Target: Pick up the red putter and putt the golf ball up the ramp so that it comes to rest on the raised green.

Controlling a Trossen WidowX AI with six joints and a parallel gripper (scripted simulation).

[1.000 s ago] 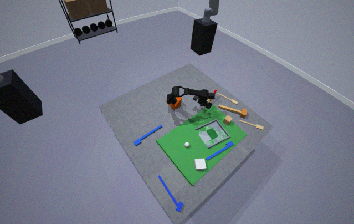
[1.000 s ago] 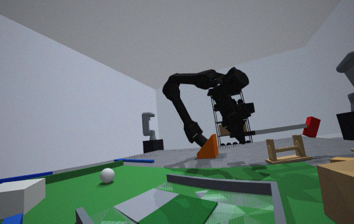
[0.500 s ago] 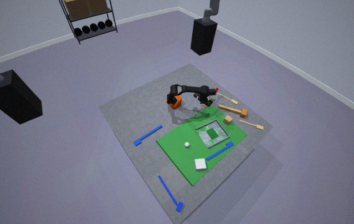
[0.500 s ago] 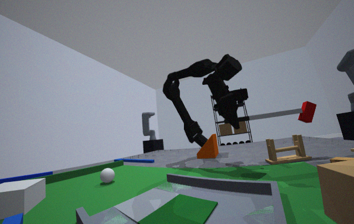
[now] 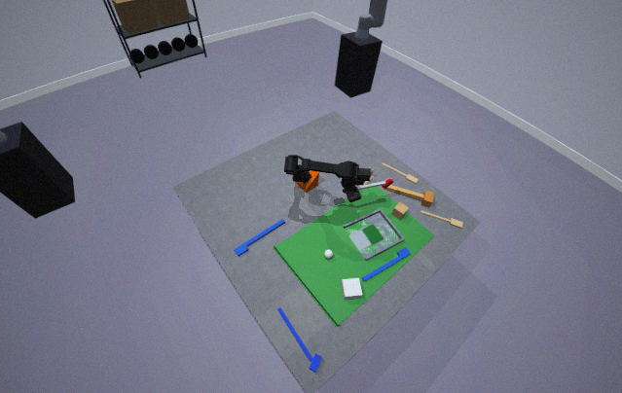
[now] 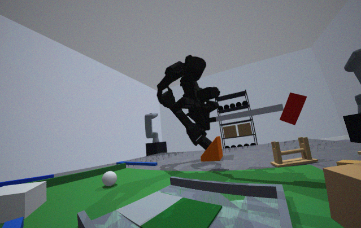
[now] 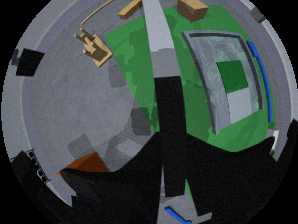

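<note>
Claw [image 6: 208,119] clenched on the grey shaft of the red putter [image 6: 292,108], held aloft near the back edge of the green turf [image 5: 317,278], shaft roughly level and red head pointing away from the arm's base. Golf ball [image 5: 328,253] at rest on the turf, well apart from the claw, just beside the framed ramp [image 5: 360,239] and raised green [image 5: 374,234]. Likely needs the head lowered behind the ball, ramp opposite.

The arm [image 6: 188,99] is matte black throughout, built of chunky, rounded links on an orange wedge-shaped base [image 6: 212,150].
</note>
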